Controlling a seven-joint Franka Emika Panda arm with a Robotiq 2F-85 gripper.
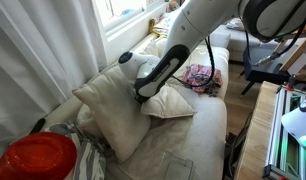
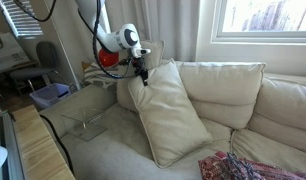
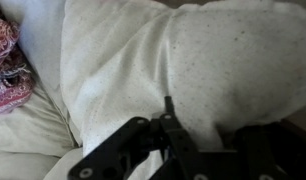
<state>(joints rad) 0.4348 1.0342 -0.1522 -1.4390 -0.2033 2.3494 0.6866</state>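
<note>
Gripper (image 2: pixel 141 72): jaws drawn narrow, pinching the upper corner of the cream cushion (image 2: pixel 173 115). The cushion stands tilted on the sofa (image 2: pixel 278 115) seat, against its backrest. A pink patterned cloth (image 2: pixel 243 168) lies further along the seat.

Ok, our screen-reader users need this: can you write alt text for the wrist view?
A large cream speckled fabric cushion fills most of the frame; the black gripper touches it from the bottom edge, grip unclear. A pink-red knitted cloth lies at left on the beige sofa.
</note>
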